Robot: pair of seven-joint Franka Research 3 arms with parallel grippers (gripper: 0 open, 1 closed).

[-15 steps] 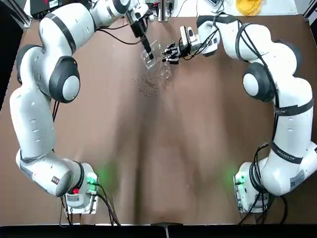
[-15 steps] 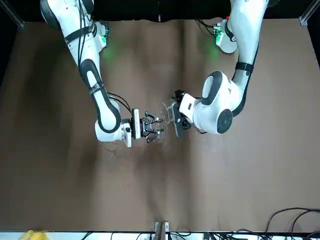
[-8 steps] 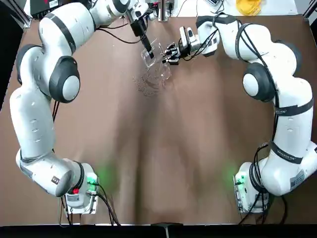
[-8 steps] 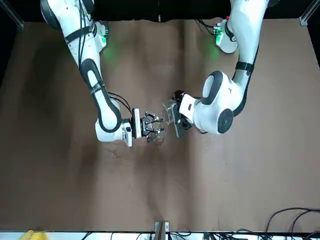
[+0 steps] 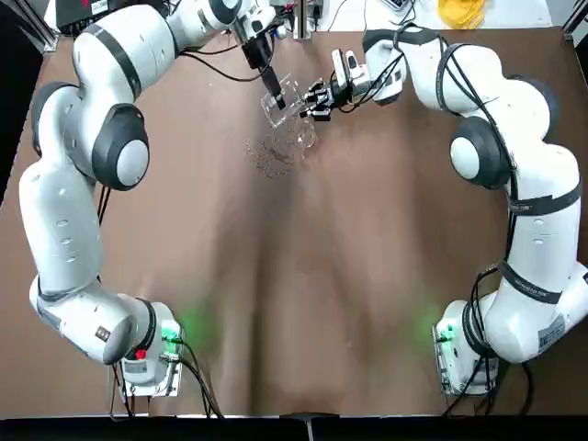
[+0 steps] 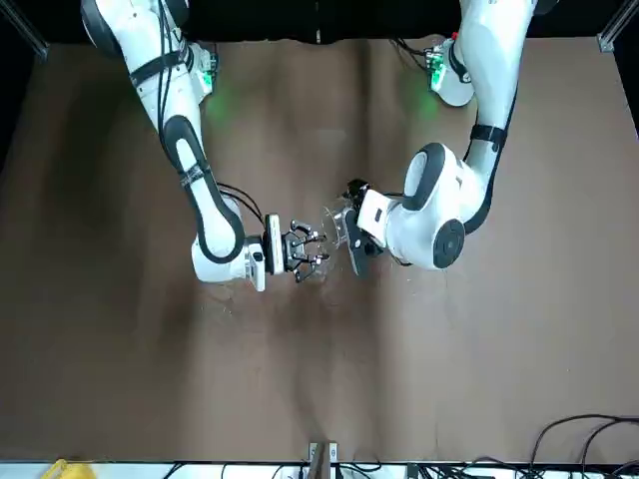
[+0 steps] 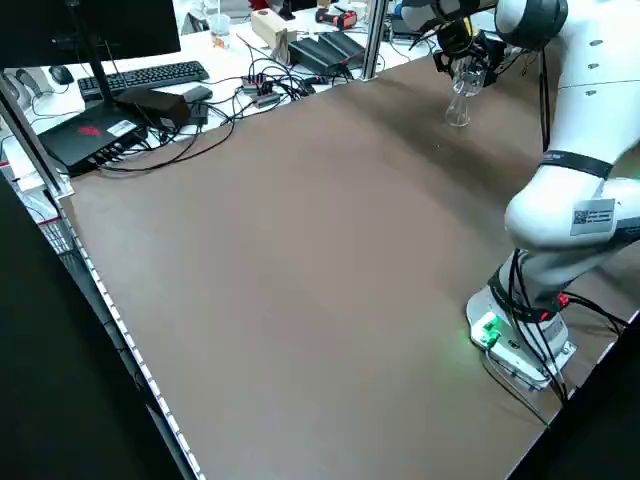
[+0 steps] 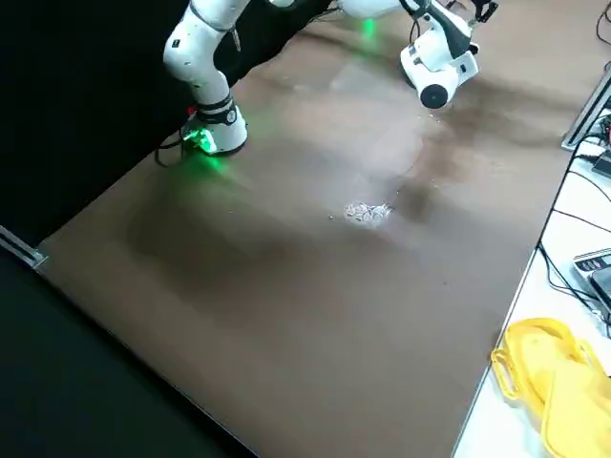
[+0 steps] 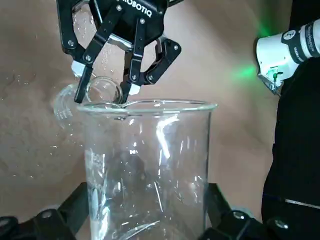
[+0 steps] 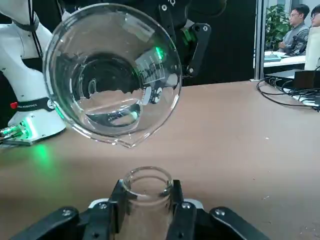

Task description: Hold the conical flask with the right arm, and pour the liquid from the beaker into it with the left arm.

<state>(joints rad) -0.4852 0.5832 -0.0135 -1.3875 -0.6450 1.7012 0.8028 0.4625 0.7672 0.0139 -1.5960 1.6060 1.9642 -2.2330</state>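
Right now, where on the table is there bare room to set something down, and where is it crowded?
Bare: the wide brown stretch of table between the two arm bases. Crowded: the far middle, where the left gripper tilts the beaker over the conical flask held by the right gripper.

Clear glossy glass beaker (image 9: 150,170), conical flask (image 10: 146,187), matt brown table (image 5: 303,276)

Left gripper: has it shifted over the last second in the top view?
Yes, slightly. The left gripper, shut on the beaker, has crept toward the far table edge, staying over the flask.
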